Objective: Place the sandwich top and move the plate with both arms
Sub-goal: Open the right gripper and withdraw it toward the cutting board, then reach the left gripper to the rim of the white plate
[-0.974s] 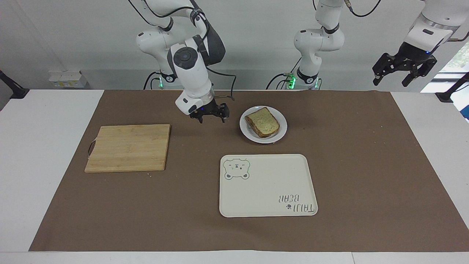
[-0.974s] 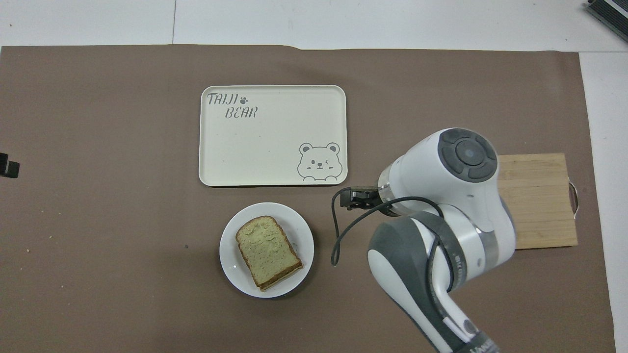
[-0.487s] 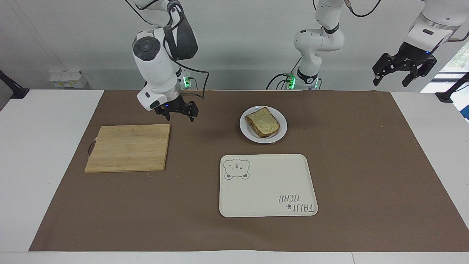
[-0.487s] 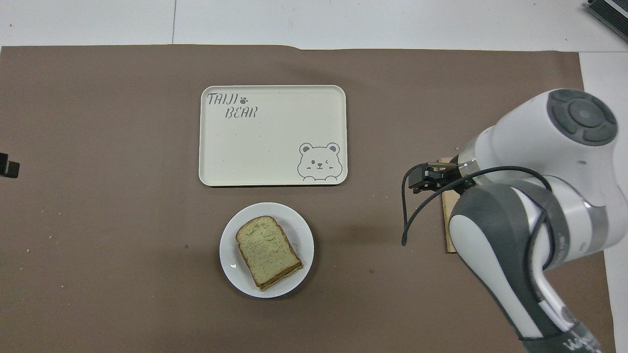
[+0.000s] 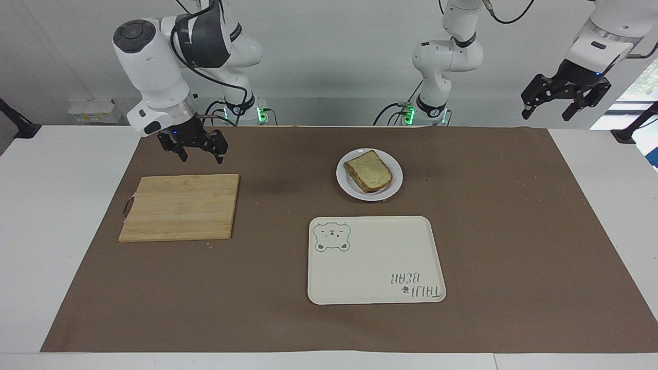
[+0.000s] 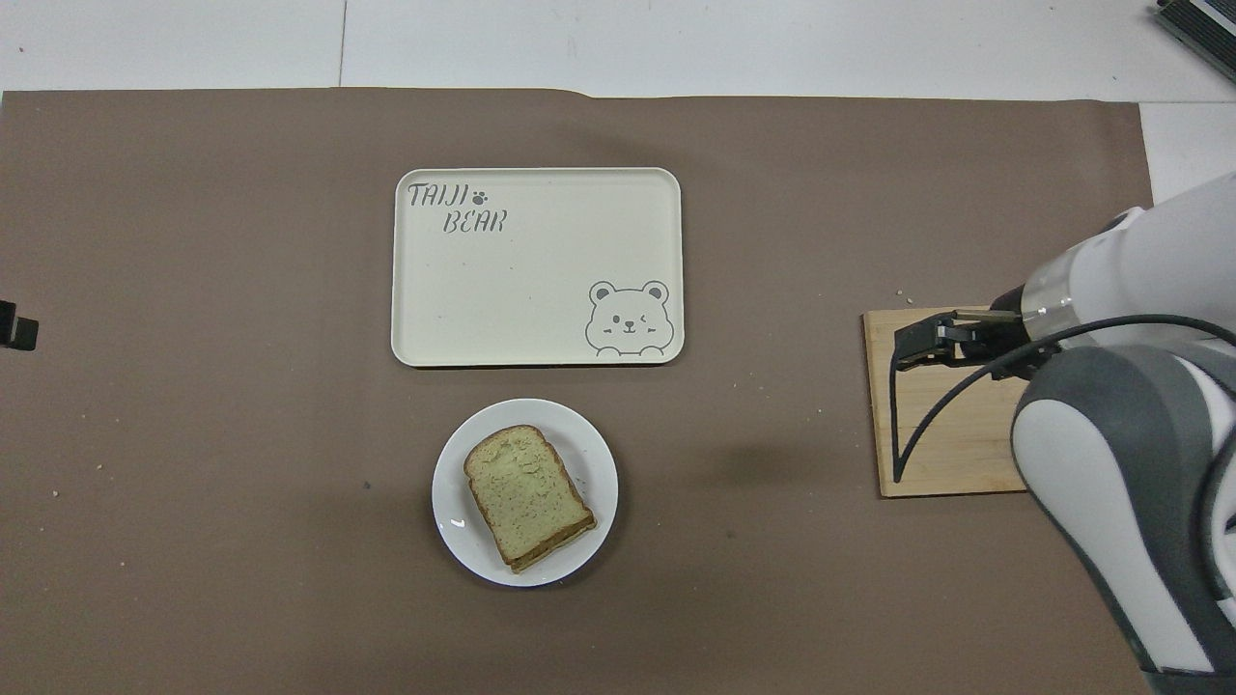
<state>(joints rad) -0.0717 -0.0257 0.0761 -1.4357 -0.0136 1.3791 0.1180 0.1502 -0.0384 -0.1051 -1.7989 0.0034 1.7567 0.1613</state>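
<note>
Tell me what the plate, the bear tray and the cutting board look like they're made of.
Plate: glossy white, likely glazed ceramic; a small highlight shows on its rim. Bear tray: matte cream, probably plastic or melamine, with a printed drawing. Cutting board: pale wood or bamboo, with visible strips and grain.

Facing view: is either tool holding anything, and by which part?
Nothing is held. The right tool hangs open and empty over the cutting board; the left tool waits, open and empty, raised off the table's end.
</note>
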